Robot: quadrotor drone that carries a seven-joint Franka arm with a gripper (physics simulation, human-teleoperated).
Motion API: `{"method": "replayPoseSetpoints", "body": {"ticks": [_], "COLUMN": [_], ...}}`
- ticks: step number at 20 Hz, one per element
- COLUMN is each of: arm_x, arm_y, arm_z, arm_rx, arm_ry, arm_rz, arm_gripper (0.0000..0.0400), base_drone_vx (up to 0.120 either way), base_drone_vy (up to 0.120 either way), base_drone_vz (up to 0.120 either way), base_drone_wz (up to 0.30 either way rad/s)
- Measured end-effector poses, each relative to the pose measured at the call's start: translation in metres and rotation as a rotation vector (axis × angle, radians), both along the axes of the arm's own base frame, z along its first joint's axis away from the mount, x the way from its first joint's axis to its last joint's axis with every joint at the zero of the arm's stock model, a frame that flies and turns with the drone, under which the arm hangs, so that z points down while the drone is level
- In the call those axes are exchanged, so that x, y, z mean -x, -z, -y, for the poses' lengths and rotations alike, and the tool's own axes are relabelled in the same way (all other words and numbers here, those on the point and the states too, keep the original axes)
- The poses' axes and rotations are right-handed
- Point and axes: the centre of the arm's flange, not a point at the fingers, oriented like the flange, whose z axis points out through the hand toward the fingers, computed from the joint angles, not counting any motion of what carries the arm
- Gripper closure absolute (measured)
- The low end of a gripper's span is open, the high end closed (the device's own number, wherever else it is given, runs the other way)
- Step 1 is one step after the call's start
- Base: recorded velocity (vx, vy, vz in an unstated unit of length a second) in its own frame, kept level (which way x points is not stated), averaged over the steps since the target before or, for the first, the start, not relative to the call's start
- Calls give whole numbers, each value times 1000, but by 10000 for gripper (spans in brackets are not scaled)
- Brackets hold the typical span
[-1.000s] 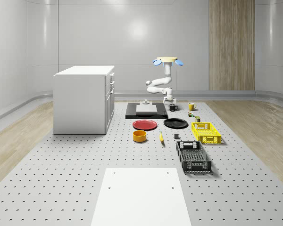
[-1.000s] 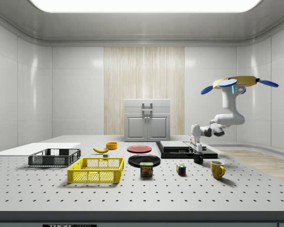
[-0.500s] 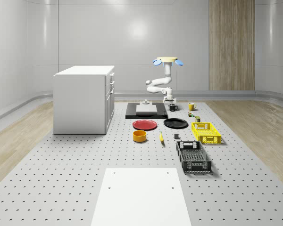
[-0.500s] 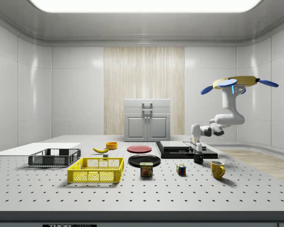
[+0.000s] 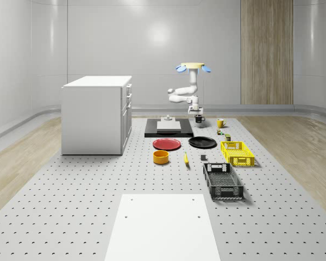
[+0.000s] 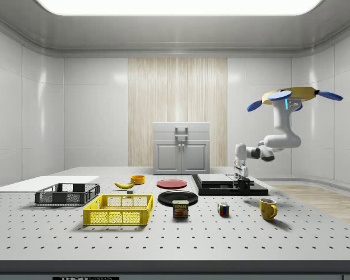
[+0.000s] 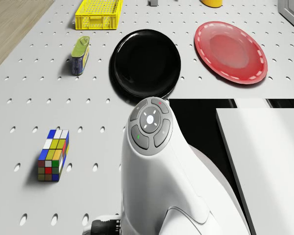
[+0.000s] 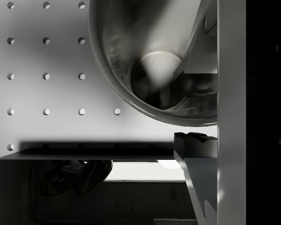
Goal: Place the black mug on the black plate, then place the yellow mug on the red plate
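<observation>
The drone (image 5: 193,67) hovers over the table's far end, beside the black platform. Its arm reaches down, and the gripper (image 5: 197,114) is shut on the rim of the black mug (image 5: 199,118), which hangs a little above the table. In the wrist view one finger (image 8: 201,47) is inside the black mug (image 8: 150,61) and the other finger (image 8: 196,154) is outside its wall. The black plate (image 5: 202,142) and red plate (image 5: 167,144) lie side by side nearer the front, both bare. The yellow mug (image 5: 220,123) stands upright on the table at the whole-scene view's right of the gripper.
A black platform with a white slab (image 5: 168,128) lies beside the gripper. A Rubik's cube (image 7: 53,154) and a can (image 7: 80,55) sit near the black plate (image 7: 145,62). A yellow crate (image 5: 237,153), black crate (image 5: 223,180), orange bowl (image 5: 161,157), banana (image 5: 186,158) and white cabinet (image 5: 96,114) stand farther off.
The black mug stood on the table before and now hangs lifted in the gripper. The drone and arm have risen a little.
</observation>
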Motion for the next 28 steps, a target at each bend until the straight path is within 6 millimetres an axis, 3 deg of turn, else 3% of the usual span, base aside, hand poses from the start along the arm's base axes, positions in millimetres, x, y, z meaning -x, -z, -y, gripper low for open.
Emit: {"method": "replayPoseSetpoints", "body": {"ticks": [4, 28], "arm_x": [0, 0], "arm_y": [3, 5], "arm_z": [0, 0], "arm_rx": [0, 0], "arm_ry": [0, 0], "arm_rz": [0, 0], "arm_gripper": [290, 290], "base_drone_vx": [120, 120], "base_drone_vy": [0, -15], "base_drone_vz": [110, 0], "base_drone_wz": [0, 0]}}
